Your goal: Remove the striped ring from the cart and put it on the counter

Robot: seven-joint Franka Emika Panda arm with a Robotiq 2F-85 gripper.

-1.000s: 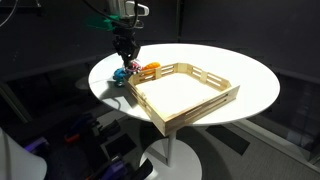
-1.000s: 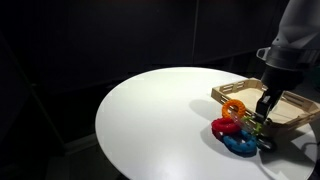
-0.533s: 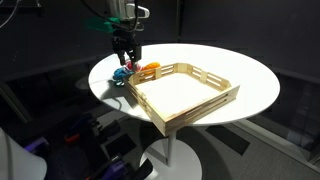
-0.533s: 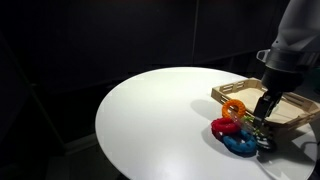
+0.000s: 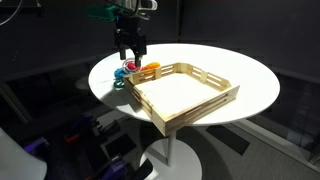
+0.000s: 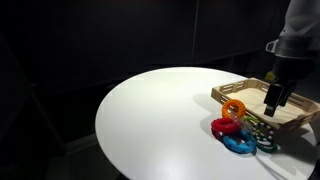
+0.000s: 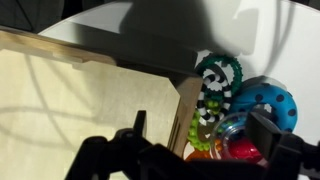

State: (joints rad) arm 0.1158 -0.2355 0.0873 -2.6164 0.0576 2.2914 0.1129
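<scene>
The striped ring (image 7: 211, 98), black and white, lies on the white counter (image 7: 285, 40) just outside a corner of the cart (image 7: 90, 64), against the coloured toys. In the first exterior view it is too small to make out. My gripper (image 7: 200, 135) hangs open above the ring and toys, with nothing between its dark fingers (image 7: 136, 126). In both exterior views the gripper (image 5: 128, 46) (image 6: 275, 98) hovers clear above the toy cluster by the cart (image 5: 186, 96) (image 6: 290, 106). The cart's pale bottom is bare.
A blue spotted toy (image 7: 268, 100), a red toy (image 7: 246, 150), green beads (image 7: 195, 128) and an orange ring (image 6: 234, 109) crowd the spot by the cart's corner. The round counter (image 6: 160, 115) stretches wide beyond them; its edge (image 5: 100, 88) is close to the toys.
The gripper was shut low among the toys; it has since opened wide and moved up and sideways. The striped ring stays on the counter beside the cart.
</scene>
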